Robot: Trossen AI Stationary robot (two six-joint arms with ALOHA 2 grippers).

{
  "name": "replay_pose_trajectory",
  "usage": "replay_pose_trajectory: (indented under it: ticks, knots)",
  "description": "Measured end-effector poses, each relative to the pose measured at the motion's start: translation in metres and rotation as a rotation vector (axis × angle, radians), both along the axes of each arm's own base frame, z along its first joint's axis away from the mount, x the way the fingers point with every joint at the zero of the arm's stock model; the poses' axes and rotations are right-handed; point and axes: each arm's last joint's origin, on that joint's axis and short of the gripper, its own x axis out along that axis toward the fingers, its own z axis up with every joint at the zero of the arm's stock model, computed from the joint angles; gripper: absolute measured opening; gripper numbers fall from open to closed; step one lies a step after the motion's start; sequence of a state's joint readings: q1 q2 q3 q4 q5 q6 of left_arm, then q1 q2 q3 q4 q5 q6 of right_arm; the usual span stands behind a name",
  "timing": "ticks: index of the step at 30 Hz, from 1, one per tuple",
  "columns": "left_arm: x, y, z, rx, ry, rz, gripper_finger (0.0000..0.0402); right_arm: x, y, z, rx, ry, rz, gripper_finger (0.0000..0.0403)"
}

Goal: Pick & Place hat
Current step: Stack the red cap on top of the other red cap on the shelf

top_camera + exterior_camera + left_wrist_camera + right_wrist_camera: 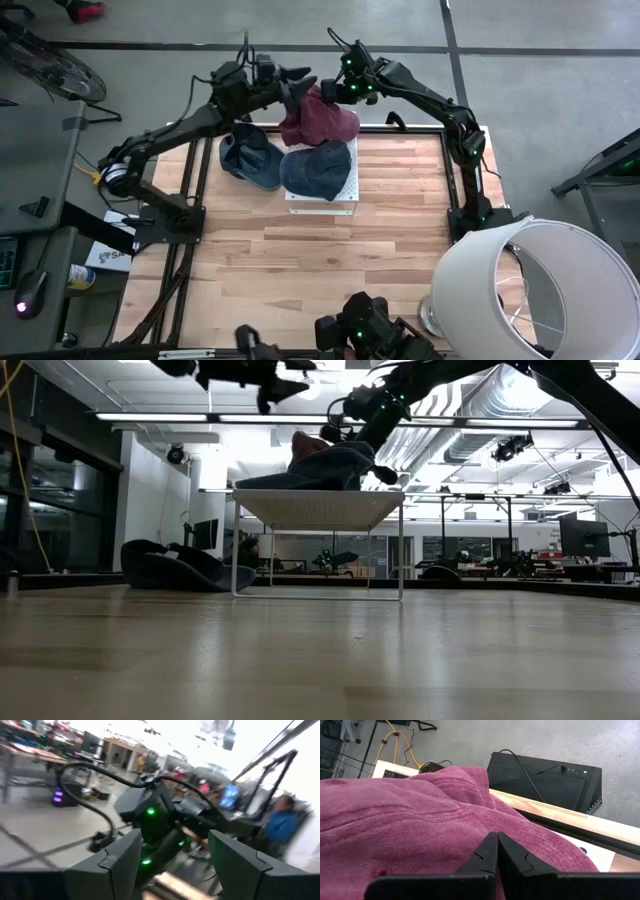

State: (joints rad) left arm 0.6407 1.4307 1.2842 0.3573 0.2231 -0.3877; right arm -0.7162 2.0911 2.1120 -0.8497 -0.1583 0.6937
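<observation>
A maroon corduroy cap [318, 118] lies at the far edge of the white wire rack [322, 201], partly overlapping a faded dark blue denim cap [317, 168] that sits on top of the same rack. A second dark blue denim cap [250, 158] lies on the wooden counter [300, 260] just beside the rack, toward the left arm's side.

The right tool [330, 92] is at the maroon cap's far edge. In the right wrist view its two dark fingers [487, 852] are pressed together, tip against tip, with the maroon fabric bunched around them, so it appears to pinch a fold of that cap. In the low view the maroon cap [306, 446] shows above the blue one on the rack [318, 508], with the right tool [340, 432] just beside it.

The left tool [298, 78] hangs above the far edge of the counter, close to the right tool and well above the maroon cap without touching it. In the left wrist view its fingers [237, 855] stand well apart with nothing between them, and the other arm's wrist with green lights shows beyond them.

A white lampshade [535, 290] stands at the near right corner of the counter.
</observation>
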Motion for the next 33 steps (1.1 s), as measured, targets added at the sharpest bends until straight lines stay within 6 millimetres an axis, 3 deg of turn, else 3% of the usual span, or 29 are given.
replay_pose_trajectory:
  ticks: [6,18,33]
  knots:
    - [-0.021,-0.014,0.008,0.042,0.14,0.072,0.0229,0.0,0.001,0.001,-0.014,0.007,0.011,0.0]
    - [-0.047,-0.033,0.016,0.014,0.233,0.067,0.0229,0.0,0.006,0.006,-0.072,0.044,0.017,0.0]
    - [-0.051,-0.037,0.008,-0.028,0.33,0.044,0.0229,-0.035,0.033,0.075,-0.308,0.028,-0.003,0.0]
